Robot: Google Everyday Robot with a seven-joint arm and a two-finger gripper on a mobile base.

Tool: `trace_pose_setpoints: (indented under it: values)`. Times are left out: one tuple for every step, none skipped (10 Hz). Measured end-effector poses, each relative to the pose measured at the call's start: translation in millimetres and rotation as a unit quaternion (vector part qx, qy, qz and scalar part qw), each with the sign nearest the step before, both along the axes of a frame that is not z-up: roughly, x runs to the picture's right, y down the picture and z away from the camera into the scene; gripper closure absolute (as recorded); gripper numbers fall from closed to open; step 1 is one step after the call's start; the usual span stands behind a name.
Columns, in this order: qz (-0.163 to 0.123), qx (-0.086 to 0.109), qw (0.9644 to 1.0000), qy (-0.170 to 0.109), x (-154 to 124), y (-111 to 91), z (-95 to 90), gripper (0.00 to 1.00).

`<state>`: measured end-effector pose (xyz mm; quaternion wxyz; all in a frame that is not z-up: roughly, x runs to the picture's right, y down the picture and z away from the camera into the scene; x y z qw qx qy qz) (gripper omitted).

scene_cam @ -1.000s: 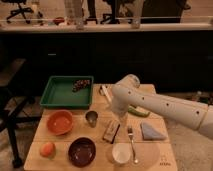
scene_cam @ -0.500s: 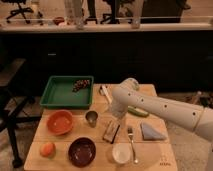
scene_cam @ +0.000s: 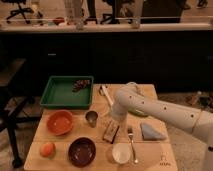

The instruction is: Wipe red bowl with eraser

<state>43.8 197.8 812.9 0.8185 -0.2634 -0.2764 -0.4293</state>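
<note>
I judge this to be the pick-up step. My gripper (scene_cam: 113,122) hangs close over the eraser (scene_cam: 111,132), jaws spread wide with nothing in them. The eraser lies flat near the middle of the wooden table (scene_cam: 155,152), between the metal cup (scene_cam: 91,118) and the fork (scene_cam: 131,142). It is a small tan and dark block, slightly askew. Next I need to drop straight down, close across its narrow width, and lift it clear of the cup. The red bowl (scene_cam: 60,122) sits upright to the left beyond the cup, shallow, orange-red and apparently empty.
</note>
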Motion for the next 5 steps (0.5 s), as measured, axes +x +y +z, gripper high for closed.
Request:
trace_pose_setpoints:
  values:
    - [-0.014, -0.003, 0.9999, -0.009, -2.2, 6.4, 3.5, 0.20]
    - [-0.023, -0.007, 0.9996, -0.012, -0.8, 10.4, 4.7, 0.20]
    - [-0.027, -0.010, 0.9995, -0.013, 0.9, 12.3, 5.4, 0.20]
    - [-0.030, -0.012, 0.9994, -0.015, 3.0, 13.7, 7.0, 0.20]
    - [-0.032, -0.013, 0.9992, -0.018, 4.5, 13.0, 9.1, 0.20]
